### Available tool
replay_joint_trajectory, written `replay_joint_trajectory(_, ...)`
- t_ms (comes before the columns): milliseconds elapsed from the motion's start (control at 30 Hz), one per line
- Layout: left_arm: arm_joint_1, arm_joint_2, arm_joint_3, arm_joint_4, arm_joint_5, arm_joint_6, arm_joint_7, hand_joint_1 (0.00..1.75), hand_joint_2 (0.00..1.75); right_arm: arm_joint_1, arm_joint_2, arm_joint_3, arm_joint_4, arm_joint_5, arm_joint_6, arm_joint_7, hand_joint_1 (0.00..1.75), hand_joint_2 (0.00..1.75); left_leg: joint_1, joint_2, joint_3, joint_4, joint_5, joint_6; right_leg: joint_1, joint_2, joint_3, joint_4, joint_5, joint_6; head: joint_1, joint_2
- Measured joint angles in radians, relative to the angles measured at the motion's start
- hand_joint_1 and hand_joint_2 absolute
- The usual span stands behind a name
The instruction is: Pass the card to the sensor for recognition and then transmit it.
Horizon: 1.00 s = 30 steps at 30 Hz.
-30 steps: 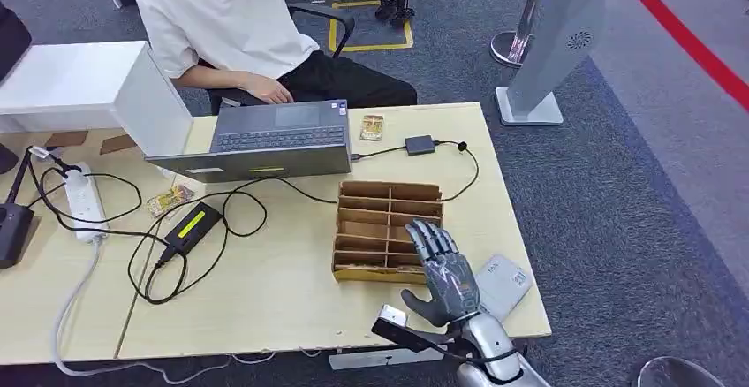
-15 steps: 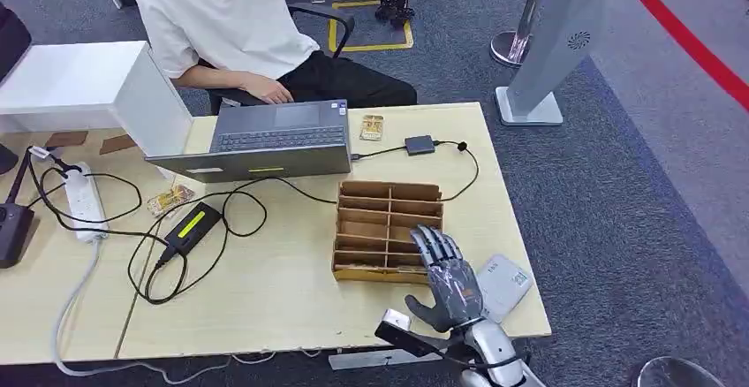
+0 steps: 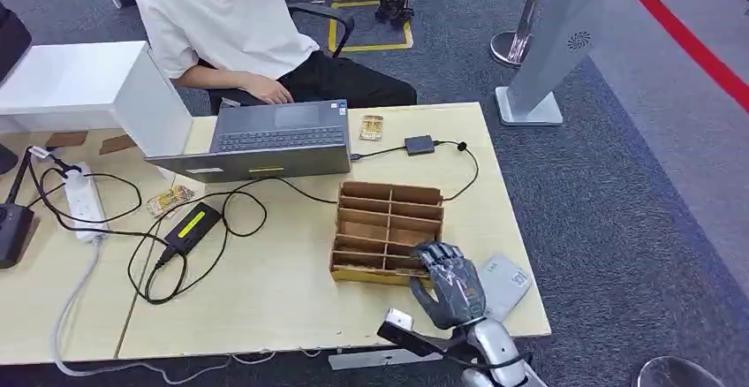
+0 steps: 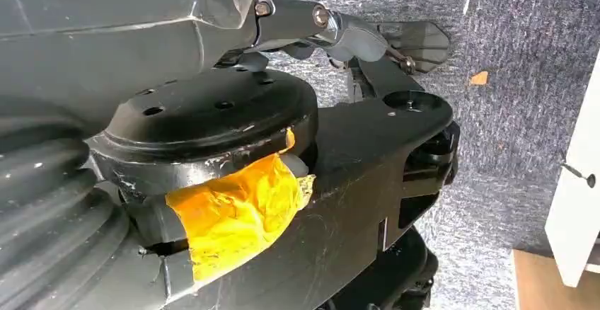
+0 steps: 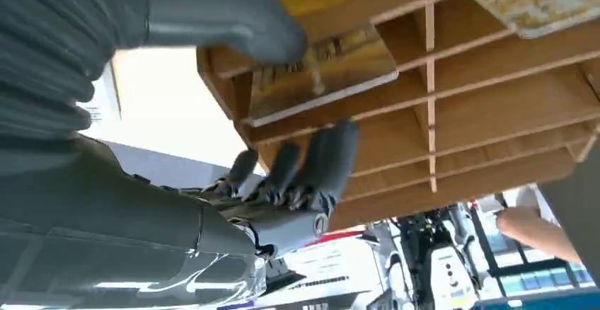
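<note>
Since a second ago the right hand (image 3: 450, 288) has curled down at the rack's (image 3: 386, 219) five-o'clock corner, fingers apart over a card (image 5: 322, 76), empty; next it must pinch it.

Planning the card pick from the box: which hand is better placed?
The right hand: it hovers at the near end of the wooden slotted box, fingers by a card in a slot. The left wrist view looks down at carpet, so that arm apparently hangs.
</note>
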Motion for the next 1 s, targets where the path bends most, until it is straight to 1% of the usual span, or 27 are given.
replay_joint_trajectory(767, 0.0, 0.0, -0.001, 0.0, 0.003, 0.0, 0.0, 0.0, 1.75, 0.001, 0.0, -0.007, -0.013, 0.0, 0.006, -0.001, 1.75, 1.75, 0.0, 0.0, 0.0, 0.0, 0.0, 0.0, 0.0, 0.0, 0.0, 0.0, 0.0, 0.0, 0.0, 0.0)
replay_joint_trajectory(800, 0.0, 0.0, -0.002, 0.0, 0.003, 0.0, -0.002, 0.0, 1.75, 0.001, 0.0, -0.007, -0.014, -0.002, 0.01, -0.001, 1.75, 1.75, 0.0, 0.0, 0.0, 0.0, 0.0, 0.0, 0.0, 0.0, 0.0, 0.0, 0.0, 0.0, 0.0, 0.0)
replay_joint_trajectory(833, 0.001, 0.0, -0.005, 0.0, 0.002, 0.002, -0.018, 0.0, 1.75, 0.001, 0.0, -0.007, -0.015, -0.004, 0.015, -0.002, 1.75, 1.75, 0.0, 0.0, 0.001, 0.0, 0.0, 0.0, 0.0, 0.0, 0.0, 0.0, 0.0, 0.0, 0.0, 0.0)
replay_joint_trajectory(867, 0.001, 0.01, -0.008, 0.0, 0.005, 0.012, -0.03, 0.0, 1.75, 0.006, 0.0, -0.007, -0.022, -0.01, 0.014, 0.0, 1.75, 1.75, 0.0, 0.0, 0.001, 0.0, 0.0, 0.0, 0.0, 0.0, 0.001, 0.0, 0.0, 0.0, 0.0, 0.0)
replay_joint_trajectory(1000, 0.001, 0.019, -0.019, 0.0, -0.001, 0.01, -0.022, 0.0, 1.75, -0.003, 0.0, -0.008, -0.04, -0.034, 0.019, -0.002, 1.75, 1.75, 0.0, 0.002, 0.001, 0.0, 0.0, 0.0, 0.0, 0.001, 0.001, 0.0, 0.0, 0.0, 0.0, 0.0)
